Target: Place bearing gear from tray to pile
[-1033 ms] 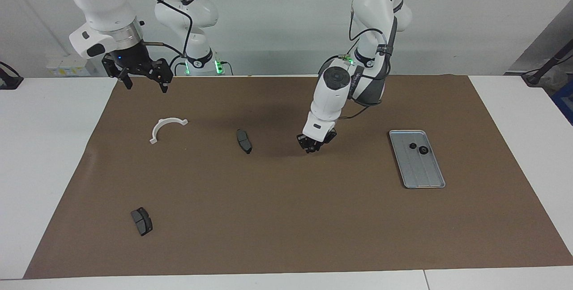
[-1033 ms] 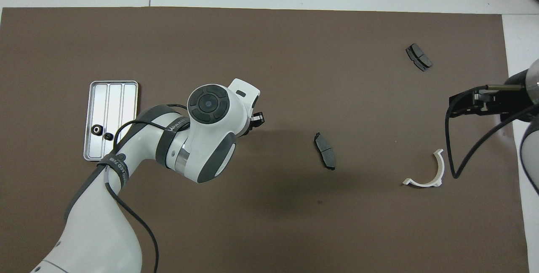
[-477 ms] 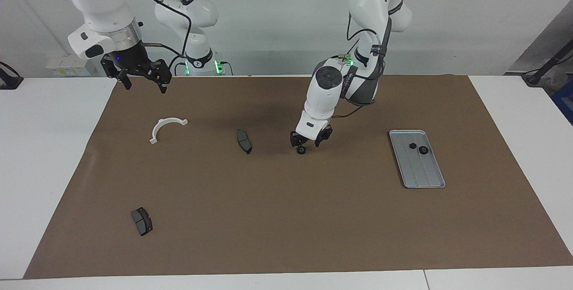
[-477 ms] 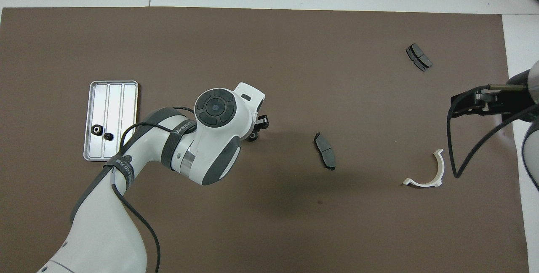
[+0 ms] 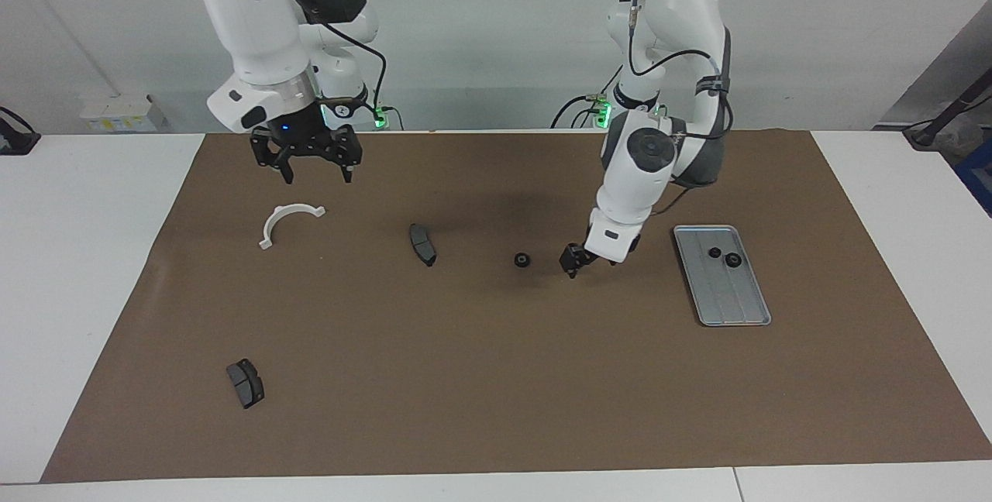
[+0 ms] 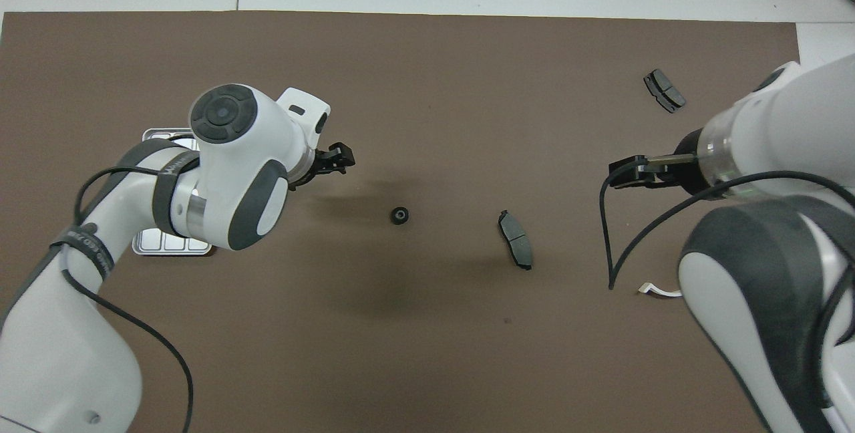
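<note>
Facing view: small black round gear [image 5: 522,259] with centre hole, flat on mat [image 5: 496,378], between brake pad [image 5: 422,244] and tray [image 5: 725,285]. Left gripper [image 5: 591,262] empty, fingers apart, between gear and tray. Right gripper [image 5: 307,159] spread over mat near bracket [image 5: 288,222].

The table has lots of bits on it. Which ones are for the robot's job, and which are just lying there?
For the job:
- bearing gear, lying free on the mat
- tray, two small dark parts on it
- pile: white bracket, two brake pads
- left gripper, open
- right gripper, open, over the mat

Just there:
- brown mat
</note>
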`<state>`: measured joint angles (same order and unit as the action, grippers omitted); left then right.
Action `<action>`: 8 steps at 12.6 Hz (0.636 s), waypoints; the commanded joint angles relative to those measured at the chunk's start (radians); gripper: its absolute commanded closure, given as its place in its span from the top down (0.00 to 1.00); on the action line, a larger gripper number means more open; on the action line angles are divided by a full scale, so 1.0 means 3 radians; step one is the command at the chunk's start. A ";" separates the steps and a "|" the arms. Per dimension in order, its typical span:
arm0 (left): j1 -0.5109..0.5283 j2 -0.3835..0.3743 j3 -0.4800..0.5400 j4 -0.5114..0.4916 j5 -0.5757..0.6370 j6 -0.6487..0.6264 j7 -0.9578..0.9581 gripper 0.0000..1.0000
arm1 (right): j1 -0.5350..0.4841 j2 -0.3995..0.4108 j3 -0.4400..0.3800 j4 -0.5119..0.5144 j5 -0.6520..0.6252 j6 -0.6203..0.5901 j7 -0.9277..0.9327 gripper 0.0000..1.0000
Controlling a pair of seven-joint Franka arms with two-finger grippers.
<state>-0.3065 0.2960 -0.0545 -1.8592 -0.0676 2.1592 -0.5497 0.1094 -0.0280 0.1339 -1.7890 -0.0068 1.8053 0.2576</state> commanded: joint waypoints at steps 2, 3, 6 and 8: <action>0.0514 -0.0204 -0.0023 -0.0066 -0.0015 -0.0386 0.0986 1.00 | 0.0457 0.0368 -0.0007 -0.0060 -0.0007 0.0515 0.0562 1.00; 0.0642 -0.0225 -0.0018 -0.0077 -0.0010 -0.0437 0.1282 1.00 | 0.0600 0.0506 -0.0012 -0.0050 -0.0033 0.0639 0.0730 1.00; 0.0990 -0.0291 -0.0013 -0.0219 0.0005 -0.0484 0.1954 0.93 | 0.0949 0.0900 -0.0012 0.0092 -0.0243 0.0936 0.1232 1.00; 0.1159 -0.0378 -0.0013 -0.0408 0.0005 -0.0407 0.1955 0.90 | 0.1118 0.1166 -0.0012 0.0236 -0.0340 0.1063 0.1548 1.00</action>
<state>0.0041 0.2393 -0.0492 -1.9029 -0.0673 2.0231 0.0136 0.4149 0.2510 0.1347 -1.7843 -0.0761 2.1047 0.6508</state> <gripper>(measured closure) 0.070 0.000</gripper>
